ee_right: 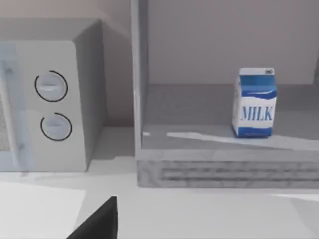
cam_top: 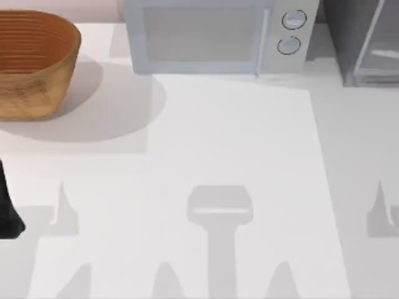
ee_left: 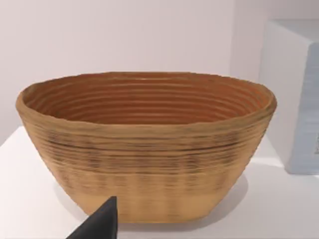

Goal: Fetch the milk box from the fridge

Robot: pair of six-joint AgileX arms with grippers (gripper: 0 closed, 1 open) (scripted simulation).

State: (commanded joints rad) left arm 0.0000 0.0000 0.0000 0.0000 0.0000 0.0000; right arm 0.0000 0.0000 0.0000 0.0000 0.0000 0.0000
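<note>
The milk box [ee_right: 254, 103] stands upright on the grey shelf inside the fridge [ee_right: 141, 89], toward the right part of the shelf, with its blue "MILK" face turned outward. The fridge [cam_top: 361, 43] stands at the far right corner of the table [cam_top: 237, 156]. The microwave [cam_top: 218, 34], a pale-blue unit with two round knobs, stands just left of the fridge along the far edge. A woven basket [cam_top: 34, 62] rests at the far left corner, upright, with its opening up.

The left arm [cam_top: 7, 212] is at the table's left edge, and its wrist camera faces the basket [ee_left: 144, 149]. The right wrist camera faces the microwave [ee_right: 50, 99] and the fridge interior. For both the left gripper and the right gripper, I cannot tell whether the fingers are released or clenched.
</note>
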